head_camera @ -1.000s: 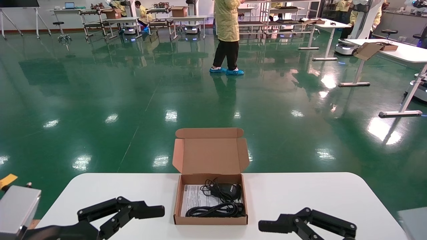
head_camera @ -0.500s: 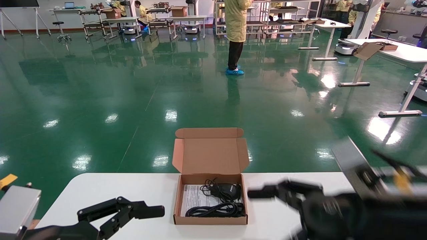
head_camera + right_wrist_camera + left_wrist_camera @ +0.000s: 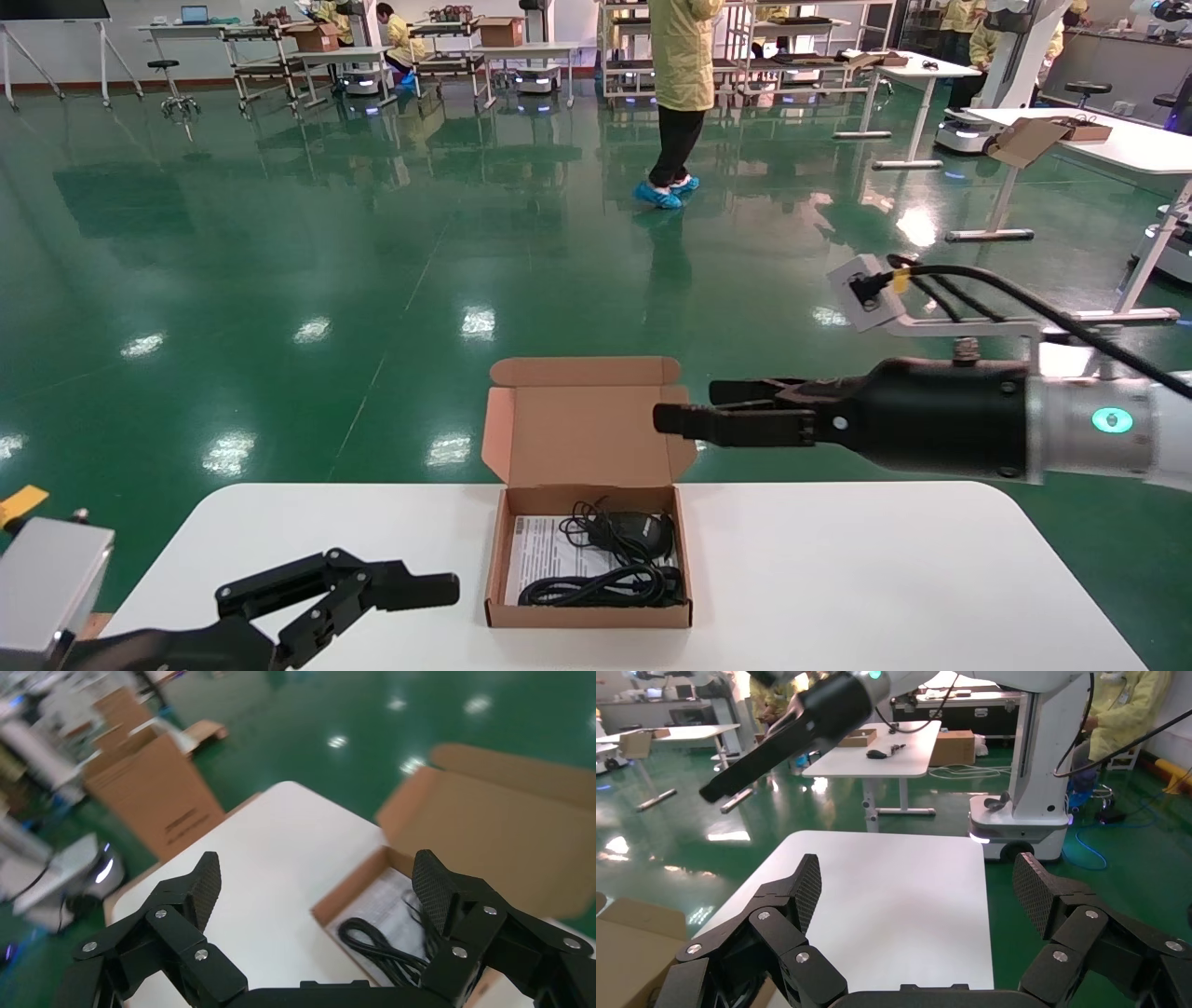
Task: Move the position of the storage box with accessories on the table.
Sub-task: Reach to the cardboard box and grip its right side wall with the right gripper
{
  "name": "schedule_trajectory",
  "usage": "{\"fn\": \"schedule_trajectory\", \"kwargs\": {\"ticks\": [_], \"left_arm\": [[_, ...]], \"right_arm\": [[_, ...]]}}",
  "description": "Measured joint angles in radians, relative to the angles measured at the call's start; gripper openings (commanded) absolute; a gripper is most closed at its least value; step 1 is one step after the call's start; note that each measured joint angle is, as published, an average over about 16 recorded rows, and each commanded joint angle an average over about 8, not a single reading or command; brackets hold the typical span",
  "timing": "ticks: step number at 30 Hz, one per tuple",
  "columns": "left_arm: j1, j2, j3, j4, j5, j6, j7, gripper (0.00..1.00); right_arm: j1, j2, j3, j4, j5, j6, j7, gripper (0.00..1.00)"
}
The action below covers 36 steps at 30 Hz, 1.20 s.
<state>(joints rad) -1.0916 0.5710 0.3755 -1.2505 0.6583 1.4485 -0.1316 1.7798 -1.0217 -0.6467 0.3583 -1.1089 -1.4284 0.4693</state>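
Note:
The storage box [image 3: 587,615] sits open in the middle of the white table [image 3: 838,578], its flap lid [image 3: 589,433] standing upright at the back. Inside lie the accessories: a coiled black cable [image 3: 601,587], a black power adapter [image 3: 638,531] and a printed sheet [image 3: 540,554]. My right gripper [image 3: 684,408] hangs in the air, open, pointing left at the height of the lid's right tab. Its wrist view looks down past the open right gripper [image 3: 318,881] onto the box [image 3: 351,885] and cable [image 3: 372,941]. My left gripper [image 3: 428,592] hangs open to the left of the box.
A person in a yellow coat [image 3: 684,56] walks on the green floor beyond the table. Other white tables [image 3: 1117,140] stand far right. A large cardboard carton [image 3: 151,794] stands on the floor off the table's left side. A white robot base [image 3: 1025,776] stands past the table's right end.
My right arm has swung forward at about the same height to hover beside the lid. The left arm and the box have stayed put.

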Motion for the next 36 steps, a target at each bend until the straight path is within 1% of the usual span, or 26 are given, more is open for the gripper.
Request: {"fn": "schedule_trajectory", "kwargs": {"ticks": [5, 11, 14, 19, 24, 29, 36], "left_arm": [[0.0, 0.0, 0.0, 0.0, 0.0, 0.0, 0.0, 1.0], [0.0, 0.0, 0.0, 0.0, 0.0, 0.0, 0.0, 1.0], [0.0, 0.0, 0.0, 0.0, 0.0, 0.0, 0.0, 1.0], [0.0, 0.0, 0.0, 0.0, 0.0, 0.0, 0.0, 1.0], [0.0, 0.0, 0.0, 0.0, 0.0, 0.0, 0.0, 1.0], [0.0, 0.0, 0.0, 0.0, 0.0, 0.0, 0.0, 1.0], [0.0, 0.0, 0.0, 0.0, 0.0, 0.0, 0.0, 1.0]], "right_arm": [[0.026, -0.038, -0.009, -0.099, -0.016, 0.032, 0.007, 1.0], [0.053, -0.036, -0.01, -0.163, -0.016, 0.021, 0.034, 1.0], [0.068, -0.03, -0.01, -0.191, -0.016, 0.023, 0.062, 1.0], [0.103, -0.027, -0.026, -0.248, -0.04, 0.041, 0.138, 1.0], [0.135, -0.047, -0.054, -0.299, -0.079, 0.084, 0.216, 1.0], [0.159, -0.083, -0.098, -0.334, -0.144, 0.136, 0.279, 1.0], [0.164, -0.14, -0.151, -0.356, -0.22, 0.193, 0.327, 1.0]]}}
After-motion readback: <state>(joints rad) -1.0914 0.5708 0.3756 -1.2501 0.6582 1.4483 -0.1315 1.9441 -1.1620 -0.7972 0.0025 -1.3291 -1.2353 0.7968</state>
